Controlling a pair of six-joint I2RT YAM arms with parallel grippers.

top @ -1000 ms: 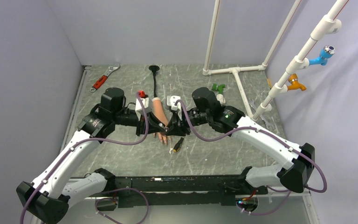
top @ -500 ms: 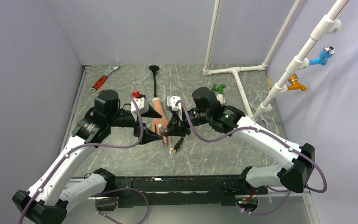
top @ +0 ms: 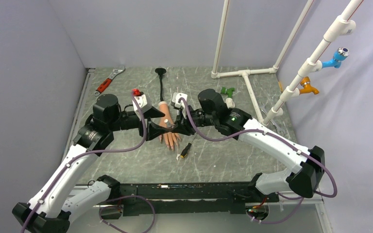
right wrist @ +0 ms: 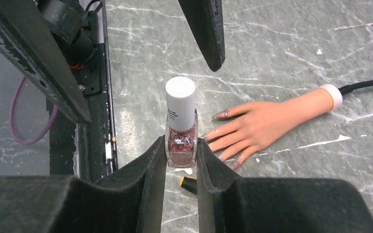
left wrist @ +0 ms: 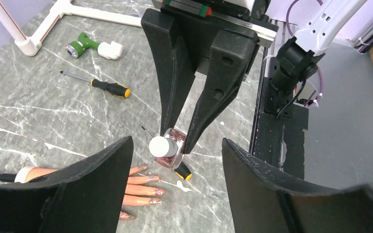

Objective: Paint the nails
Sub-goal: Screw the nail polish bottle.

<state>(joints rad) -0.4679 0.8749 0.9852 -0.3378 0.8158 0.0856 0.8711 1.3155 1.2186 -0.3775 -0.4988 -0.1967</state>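
- The right wrist view showed the right end effector (right wrist: 181, 144) clamped on a square glass polish bottle (right wrist: 180, 127) with pink glitter inside and a smooth white cylindrical cap.
- The left wrist view showed the left end effector (left wrist: 176, 148) spread wide, gripping nothing.
- In the top external view the bottle's cap was just visible between the grippers. The peach rubber hand (top: 167, 132) lay flat on the grey marbled worktop (top: 213, 160).
- The nails (right wrist: 220, 115), pointed and glossy, lay just beside the bottle.

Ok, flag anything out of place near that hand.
A small black-and-yellow tool lies loose just off the mannequin hand, at its fingertips, which is odd for nail painting. White flecks dot the table nearby, like dried drips. Nothing looks damaged.
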